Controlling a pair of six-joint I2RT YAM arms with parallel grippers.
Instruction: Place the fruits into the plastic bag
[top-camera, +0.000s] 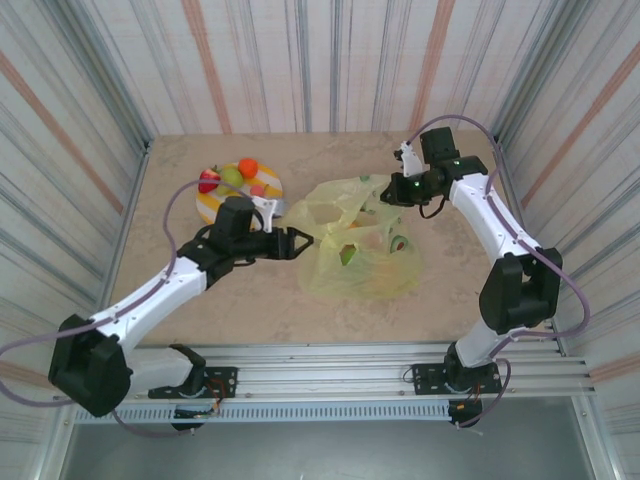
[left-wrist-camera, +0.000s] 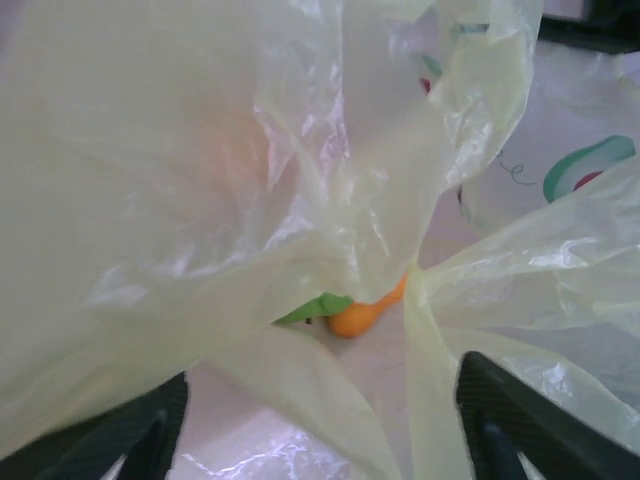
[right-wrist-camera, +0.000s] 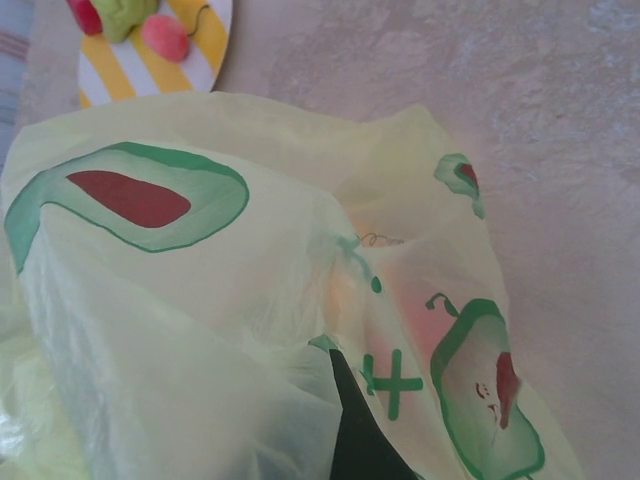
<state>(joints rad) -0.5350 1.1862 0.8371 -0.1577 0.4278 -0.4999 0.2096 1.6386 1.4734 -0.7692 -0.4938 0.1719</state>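
Observation:
The plastic bag (top-camera: 362, 262) lies crumpled mid-table, its top edge lifted toward my right gripper (top-camera: 388, 190). In the right wrist view one dark finger (right-wrist-camera: 362, 440) pokes out of the bag (right-wrist-camera: 200, 330), pinching a fold. My left gripper (top-camera: 298, 241) sits at the bag's left opening; its fingers (left-wrist-camera: 515, 420) stand wide apart, open, with loose plastic (left-wrist-camera: 150, 200) draped between them. An orange fruit (left-wrist-camera: 355, 316) with a green leaf lies inside the bag ahead of the left gripper (left-wrist-camera: 320, 400). A strawberry (top-camera: 208, 181), green piece (top-camera: 230, 175), orange one (top-camera: 248, 165) and pink one (right-wrist-camera: 165, 38) rest outside the bag.
The fruits outside the bag sit on a round yellow-and-white striped plate (top-camera: 212, 205) at the back left, just behind the left arm. Corrugated striped walls enclose the table on three sides. Bare tabletop lies in front of the bag.

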